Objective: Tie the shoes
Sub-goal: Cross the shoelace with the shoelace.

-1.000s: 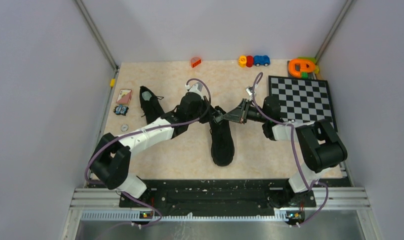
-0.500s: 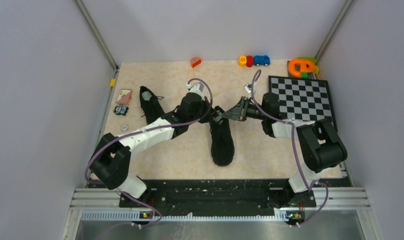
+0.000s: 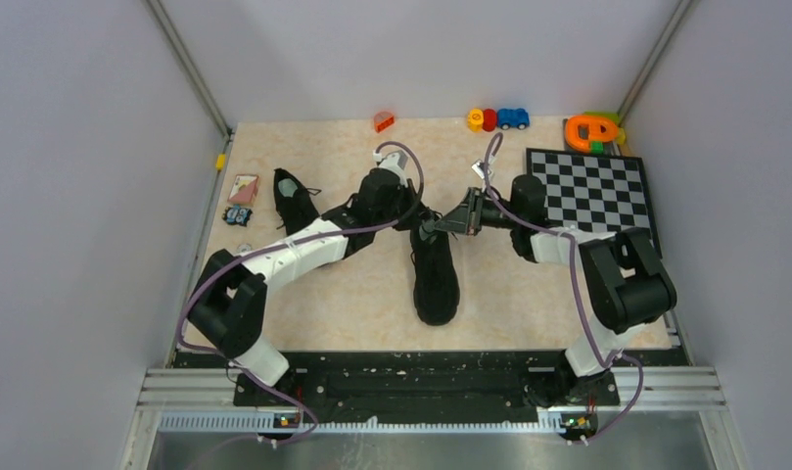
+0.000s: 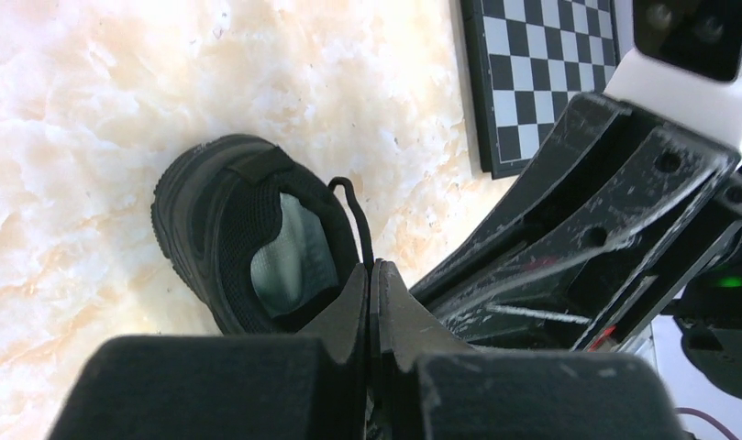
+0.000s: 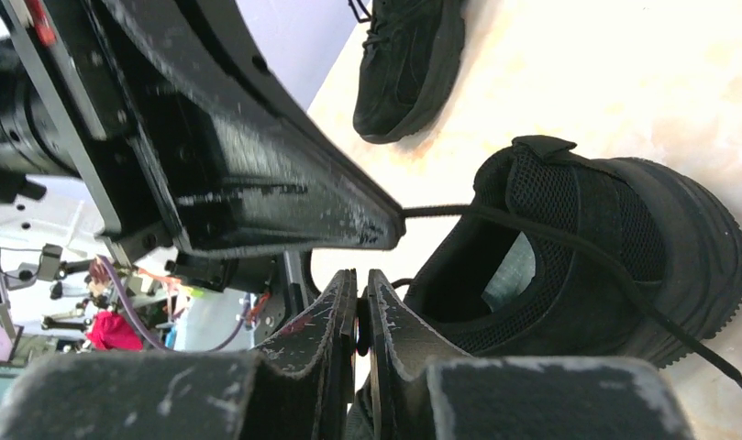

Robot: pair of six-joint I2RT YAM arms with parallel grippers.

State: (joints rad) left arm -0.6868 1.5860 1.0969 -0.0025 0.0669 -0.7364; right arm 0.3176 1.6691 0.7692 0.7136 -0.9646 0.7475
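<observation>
Laces (image 5: 532,225) look thin, limp and slippery, best pinched near a free end; the black shoe (image 3: 437,279) in the middle of the desk (image 3: 529,304) seems light and apt to slide, its mate (image 3: 292,201) lying near the left edge. Left fingers (image 4: 344,312) clamp one lace above the heel opening, while right fingers (image 5: 335,316) stand a slit apart, seeming to pinch the other lace. No brand or writing is legible.
</observation>
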